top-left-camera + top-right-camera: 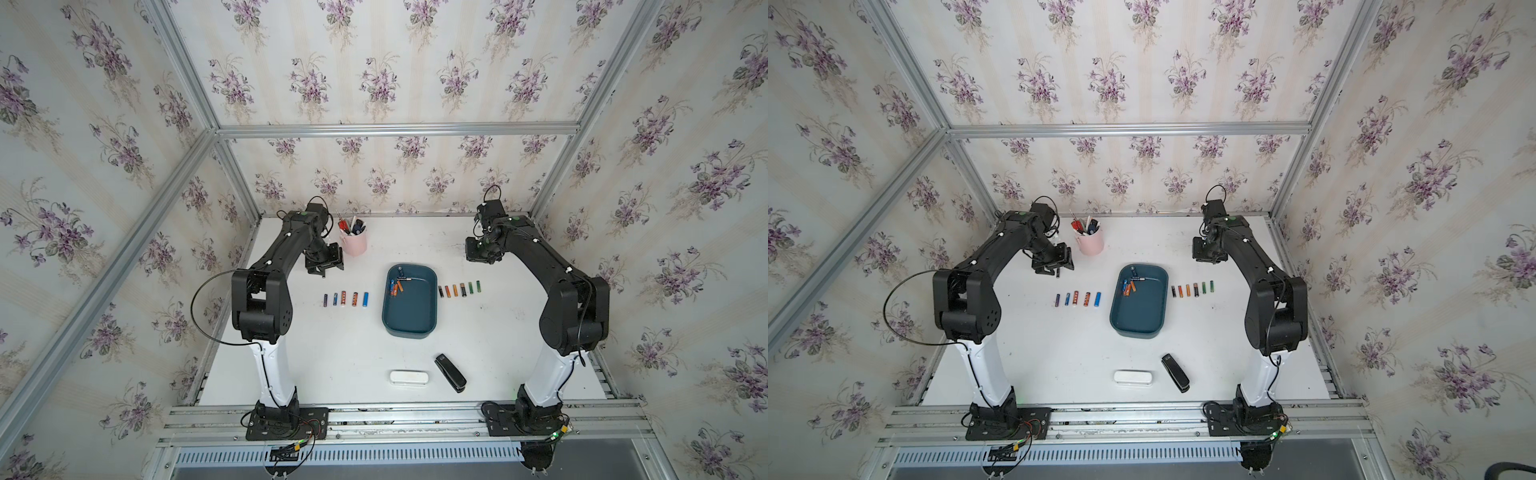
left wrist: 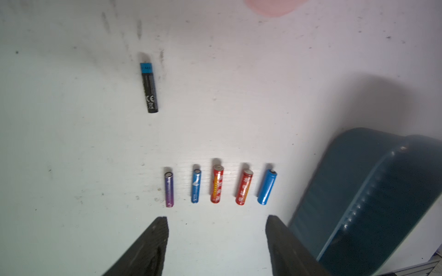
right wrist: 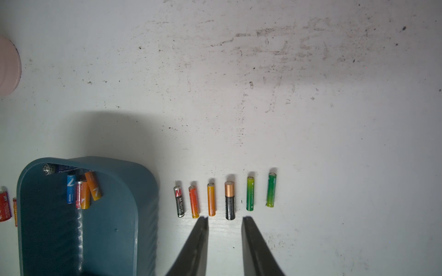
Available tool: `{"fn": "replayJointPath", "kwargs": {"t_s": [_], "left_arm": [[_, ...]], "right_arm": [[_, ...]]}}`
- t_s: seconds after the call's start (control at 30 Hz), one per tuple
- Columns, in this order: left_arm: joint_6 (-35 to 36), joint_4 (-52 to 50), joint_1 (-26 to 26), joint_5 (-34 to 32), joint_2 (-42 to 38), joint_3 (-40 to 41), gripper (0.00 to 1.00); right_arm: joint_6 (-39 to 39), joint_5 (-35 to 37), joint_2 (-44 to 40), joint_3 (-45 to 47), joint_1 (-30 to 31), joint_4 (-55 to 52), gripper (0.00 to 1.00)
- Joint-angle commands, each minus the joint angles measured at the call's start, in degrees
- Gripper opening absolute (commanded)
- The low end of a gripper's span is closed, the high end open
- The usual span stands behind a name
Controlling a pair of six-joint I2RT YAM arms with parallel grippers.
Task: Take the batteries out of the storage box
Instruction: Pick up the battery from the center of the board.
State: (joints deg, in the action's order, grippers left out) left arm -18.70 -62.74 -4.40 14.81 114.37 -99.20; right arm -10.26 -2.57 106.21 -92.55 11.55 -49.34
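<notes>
1. Left wrist view: five batteries are seen laid side by side in a row on the table, just beside the box. A black battery lies alone on the table, apart from that row.
2. The left fingers are seen released and spread wide. Nothing is held between them, and they hang over the table short of the row.
3. In the right wrist view, a second row of six batteries is seen on the table at the other side of the box. The right fingers are parted only a little, and nothing is grasped.
4. Twelve batteries can thus be counted outside the box, all lying flat on the table.
5. In both top views the box is seen in the middle of the table, between the two rows.
6. A small cluster of four batteries is left inside, near the far end and on the side towards the left arm. A dark one lies along the end wall. The rest of the box floor is bare.
7. The task is judged to be well past halfway. About five batteries remain to be lifted out, and whether a further one is hidden in the cluster cannot be told.
</notes>
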Motion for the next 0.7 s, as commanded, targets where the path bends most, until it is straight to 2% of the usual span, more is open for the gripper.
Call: {"fn": "replayJointPath", "kwargs": {"t_s": [0.0, 0.17, 0.27, 0.4, 0.57, 0.67], "left_arm": [[4.19, 3.74, 2.88, -0.18, 0.42, 2.04, 0.72], [6.6, 5.36, 5.46, -4.63, 4.16, -0.01, 0.75], [8.26, 4.07, 7.06, -4.93, 8.36, -4.09, 0.75], [9.88, 3.39, 8.37, -8.82, 12.29, -7.49, 0.75], [10.79, 3.23, 10.28, -6.99, 16.12, -10.5, 0.74], [11.51, 3.17, 10.45, -6.47, 17.57, -11.22, 0.66]], "right_arm": [[0.42, 0.46, 0.29, -0.28, 0.07, -1.02, 0.3], [0.77, 0.8, 0.74, -1.23, 0.06, -1.74, 0.3], [0.77, 0.83, 0.87, -1.72, 0.08, -2.14, 0.3], [1.02, 1.16, 0.93, -1.63, 0.03, -2.49, 0.3], [1.03, 1.42, 0.83, -1.33, 0.13, -2.75, 0.3], [0.95, 1.6, 0.59, -1.44, 0.11, -2.83, 0.3]]}}
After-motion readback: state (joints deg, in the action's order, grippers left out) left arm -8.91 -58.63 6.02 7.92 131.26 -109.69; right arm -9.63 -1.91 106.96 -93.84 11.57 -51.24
